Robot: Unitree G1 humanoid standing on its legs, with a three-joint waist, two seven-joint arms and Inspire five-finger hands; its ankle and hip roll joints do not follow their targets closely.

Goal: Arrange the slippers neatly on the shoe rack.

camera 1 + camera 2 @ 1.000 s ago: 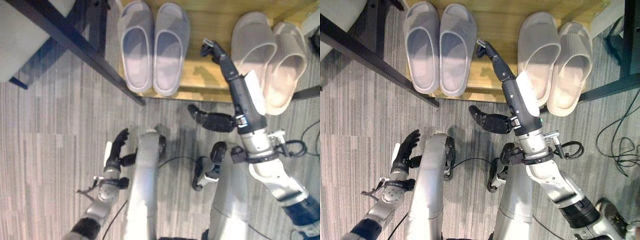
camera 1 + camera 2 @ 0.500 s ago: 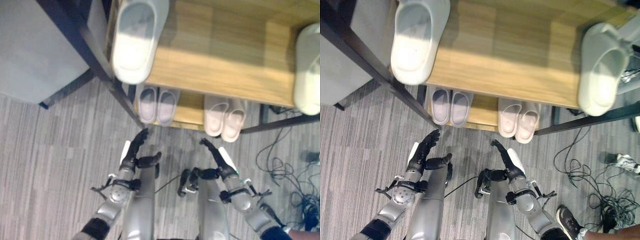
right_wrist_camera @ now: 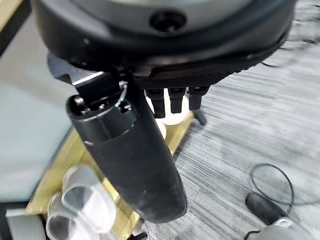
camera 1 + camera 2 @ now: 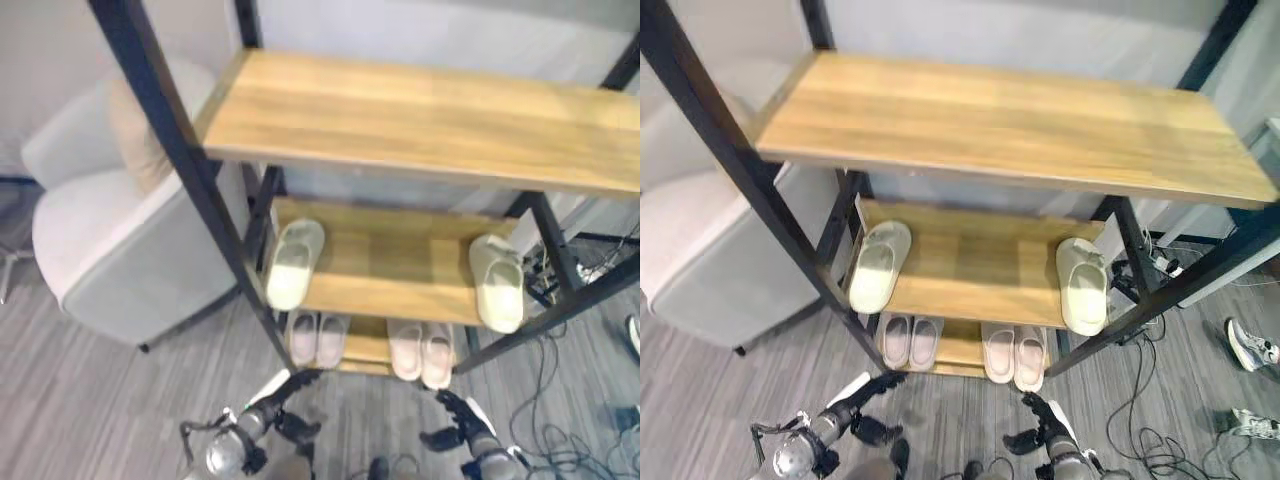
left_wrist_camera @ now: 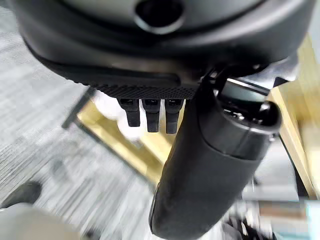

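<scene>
The shoe rack [image 4: 400, 110] has three wooden shelves in a black frame, and its top shelf is bare. On the middle shelf two pale green slippers lie far apart, one at the left end [image 4: 293, 263] and one at the right end [image 4: 497, 282]. The bottom shelf holds a grey pair [image 4: 316, 338] on the left and a pink pair [image 4: 422, 351] on the right, each side by side. My left hand [image 4: 272, 412] and right hand [image 4: 455, 418] hang low in front of the rack, fingers straight, holding nothing. Past the right hand's thumb [image 3: 130, 165] a pale pair [image 3: 77, 200] shows on the bottom shelf.
A light grey armchair [image 4: 110, 230] stands close against the rack's left side. Cables [image 4: 1160, 400] trail over the carpet to the right of the rack. A person's shoes [image 4: 1247, 345] are on the floor at the far right.
The camera has risen and pulled back, so the whole rack now shows. My right hand has drawn back from the bottom shelf, and both hands sit low before the rack.
</scene>
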